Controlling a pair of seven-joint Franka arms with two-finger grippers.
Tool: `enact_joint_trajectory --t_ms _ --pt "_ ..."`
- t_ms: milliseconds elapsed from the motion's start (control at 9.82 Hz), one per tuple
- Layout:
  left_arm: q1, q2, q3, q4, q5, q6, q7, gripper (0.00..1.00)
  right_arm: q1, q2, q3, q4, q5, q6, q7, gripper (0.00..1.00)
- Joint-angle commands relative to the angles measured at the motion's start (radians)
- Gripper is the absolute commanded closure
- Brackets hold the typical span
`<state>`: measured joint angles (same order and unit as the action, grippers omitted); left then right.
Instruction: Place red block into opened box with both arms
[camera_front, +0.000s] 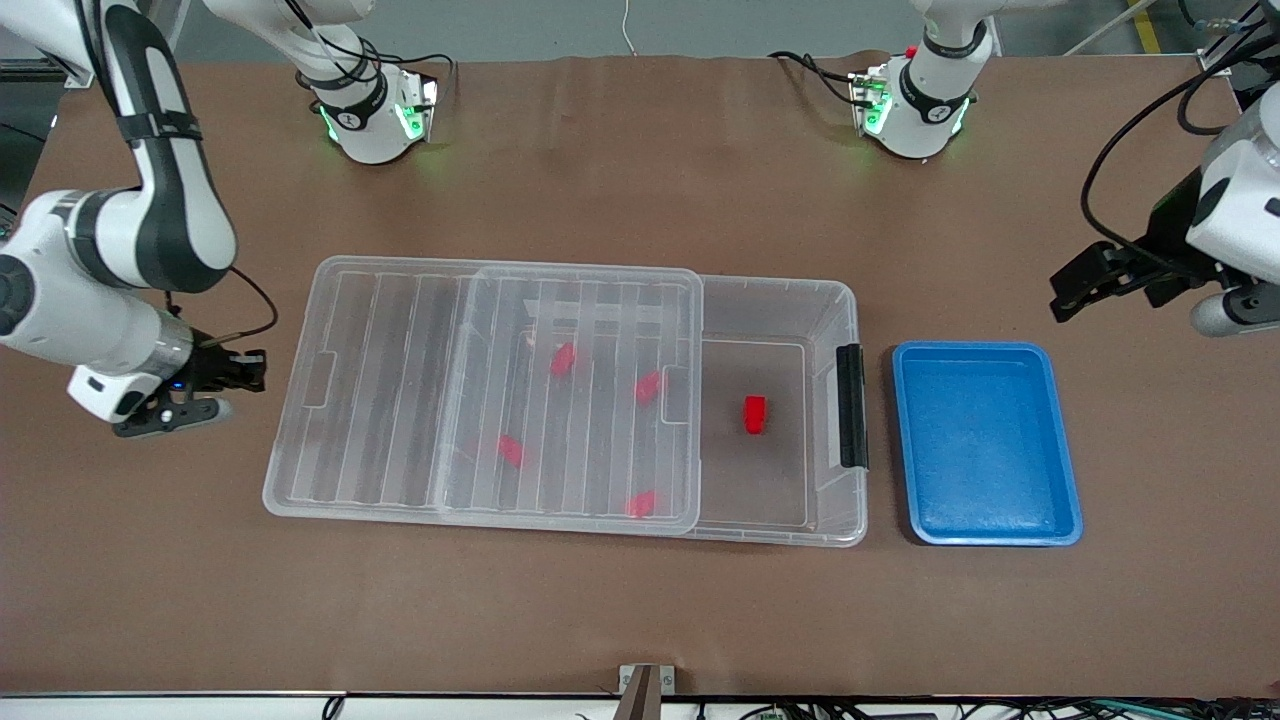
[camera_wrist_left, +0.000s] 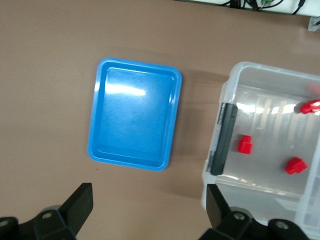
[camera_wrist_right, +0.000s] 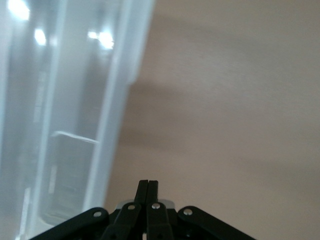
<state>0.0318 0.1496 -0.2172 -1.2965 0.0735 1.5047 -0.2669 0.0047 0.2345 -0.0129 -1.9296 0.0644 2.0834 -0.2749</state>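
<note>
The clear box (camera_front: 832, 310) lies mid-table with its ribbed lid (camera_front: 390, 400) slid toward the right arm's end, leaving the end by the black latch (camera_front: 851, 405) uncovered. A small red block (camera_front: 755, 414) lies on the box floor in that uncovered part; the left wrist view shows it (camera_wrist_left: 244, 144) inside the box (camera_wrist_left: 265, 190). My right gripper (camera_front: 258, 370) is shut on nothing, well above the table near the lid's end (camera_wrist_right: 117, 95), fingers pressed together (camera_wrist_right: 148, 186). My left gripper (camera_front: 1068, 287) hangs open and empty (camera_wrist_left: 149, 209) over bare table beside the blue tray.
A blue tray (camera_front: 985, 530) sits next to the box's latch end, toward the left arm's end of the table, and is also in the left wrist view (camera_wrist_left: 134, 115). Several other red blocks (camera_front: 563, 360) show through the lid inside the box.
</note>
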Motion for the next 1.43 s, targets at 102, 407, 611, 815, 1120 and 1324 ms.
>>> enact_joint_trajectory --t_ms 102,407,611,815,1120,1324 --pt "-0.049 -0.146 0.116 -0.226 -0.069 0.023 0.100 0.00 0.000 -0.003 0.043 -0.014 0.106 0.017 -0.009 0.98" --pt "-0.052 -0.193 0.134 -0.267 -0.064 -0.001 0.146 0.00 0.011 0.006 0.100 -0.009 0.127 0.038 0.060 0.98" --pt "-0.055 -0.177 0.133 -0.233 -0.060 -0.009 0.141 0.00 0.021 0.016 0.151 -0.006 0.127 0.069 0.135 0.98" --pt "-0.058 -0.160 0.131 -0.208 -0.057 -0.018 0.141 0.00 0.038 0.031 0.198 0.011 0.126 0.087 0.236 0.98" --pt "-0.058 -0.162 0.128 -0.208 -0.060 -0.032 0.143 0.00 0.070 0.052 0.208 0.027 0.124 0.113 0.285 0.98" --pt "-0.059 -0.162 0.127 -0.208 -0.060 -0.032 0.146 0.00 0.070 0.055 0.208 0.037 0.123 0.112 0.290 0.97"
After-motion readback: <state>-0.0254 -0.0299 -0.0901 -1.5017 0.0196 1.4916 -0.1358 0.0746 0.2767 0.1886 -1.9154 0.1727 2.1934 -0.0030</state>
